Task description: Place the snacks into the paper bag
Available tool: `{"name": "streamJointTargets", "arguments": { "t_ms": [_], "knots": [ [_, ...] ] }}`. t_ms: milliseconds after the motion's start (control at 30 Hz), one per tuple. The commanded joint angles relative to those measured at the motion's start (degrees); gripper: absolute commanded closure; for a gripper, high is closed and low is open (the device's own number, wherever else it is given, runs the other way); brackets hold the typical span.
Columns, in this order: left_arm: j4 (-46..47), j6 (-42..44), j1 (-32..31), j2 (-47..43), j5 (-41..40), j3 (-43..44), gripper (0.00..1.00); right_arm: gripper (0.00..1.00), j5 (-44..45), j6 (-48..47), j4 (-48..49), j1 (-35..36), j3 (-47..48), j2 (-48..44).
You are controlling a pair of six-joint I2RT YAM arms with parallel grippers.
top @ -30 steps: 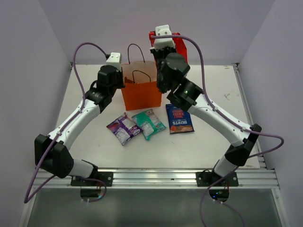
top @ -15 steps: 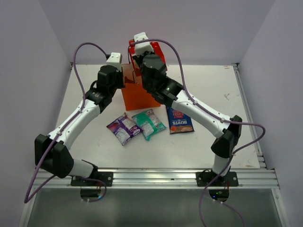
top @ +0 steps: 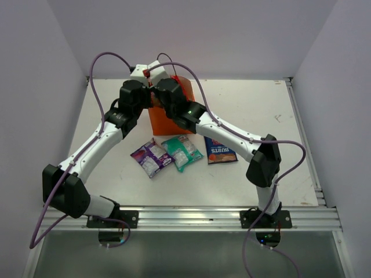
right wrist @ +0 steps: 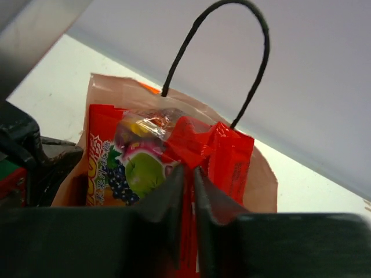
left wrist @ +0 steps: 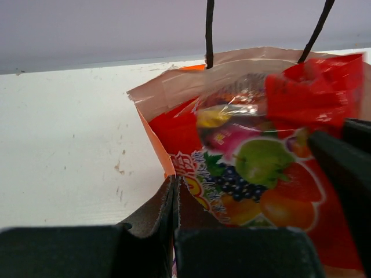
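Swung leftward and down from above the paper bag's right side, the right arm now reaches over its mouth. At the bag's left rim the left claw (left wrist: 175,231) is clenched on the paper wall. Inside the bag stands the red candy bag (left wrist: 255,174), fruit print showing. Just right of it the right claw (right wrist: 186,185) is nearly closed, pinching crinkled red foil (right wrist: 226,150); which packet that foil belongs to I cannot tell. On the tabletop (top: 261,104) in front of the bag lie the small purple pack (top: 151,157), the small teal pack (top: 181,152) and, apart to the right, the dark blue bag (top: 219,152).
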Motion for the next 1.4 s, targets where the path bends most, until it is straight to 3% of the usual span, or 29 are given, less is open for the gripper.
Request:
{"name": "streamJointTargets", "arguments": {
  "t_ms": [0,33,67,200,500,633,733,967,1367],
  "knots": [
    [1.00,1.45,-0.22,-1.19,-0.25,-0.39,1.00,0.78,-2.69,0.99,0.12,-0.04,5.63,0.95],
    [0.91,1.36,-0.22,-1.19,-0.33,-0.39,1.00,0.66,-2.25,1.17,-0.24,0.05,5.82,1.39],
    [1.00,1.45,-0.22,-1.19,-0.33,-0.39,1.00,0.44,-2.16,1.17,-0.33,-0.04,5.73,1.31],
    [0.91,1.45,-0.22,-1.19,-0.68,-0.39,1.00,0.32,-1.20,0.12,0.72,0.05,5.38,-1.15],
    [0.82,1.36,-0.22,-0.75,-0.86,-0.56,1.00,0.30,0.83,-0.25,-3.66,0.31,-1.20,-16.78],
    [1.08,1.36,-0.22,-0.05,-0.95,-0.48,1.00,0.26,-0.58,8.34,-5.78,0.93,-16.38,-28.72],
    [1.43,1.10,-0.22,0.92,-0.60,-0.30,1.00,0.24,0.29,14.93,-5.43,0.93,-30.62,-32.52],
    [2.05,0.48,-0.22,1.62,0.11,-0.56,1.00,0.23,0.57,25.42,-5.52,-0.65,-47.69,-29.82],
    [2.05,1.01,-0.22,1.10,-0.60,-1.27,1.00,0.24,-2.95,36.24,-5.78,-8.38,-50.35,-13.91]
  ]
}}
